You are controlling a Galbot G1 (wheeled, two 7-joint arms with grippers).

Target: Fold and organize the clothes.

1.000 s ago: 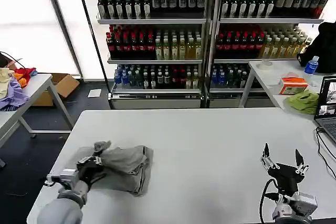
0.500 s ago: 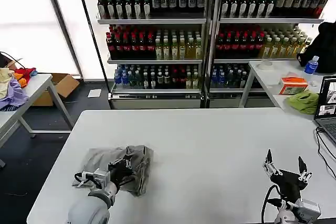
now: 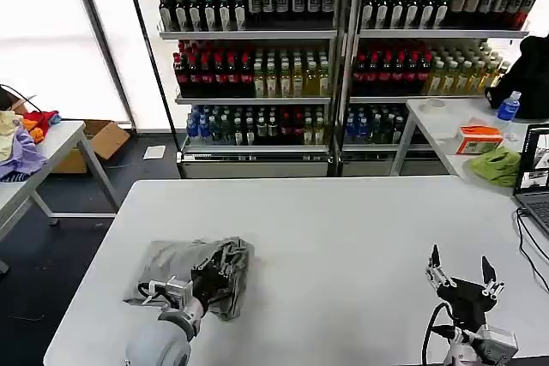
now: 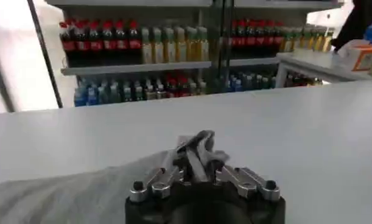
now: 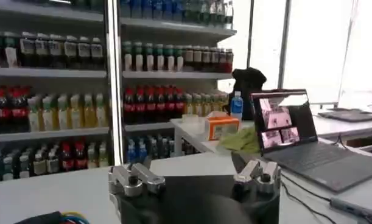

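**Item: grey shirt, fold in progress, near-left of white surface**

Moving since a second ago: left hand (image 3: 208, 273) has travelled from the garment's outer edge inward and opened, letting go of the cloth over the bundle. Right hand (image 3: 459, 273) is idling low at the near right, fingers spread, gripping nothing.

- Grey shirt (image 3: 171, 259): lying bunched on the surface (image 3: 343, 237), near its left front corner.
- Left hand: fingers spread open around a bit of shirt fabric, seen in the left wrist view (image 4: 195, 159).
- Handling advice: pinch firmly, draw the layer fully across, lay it flat before releasing; avoid dragging the whole bundle sideways.
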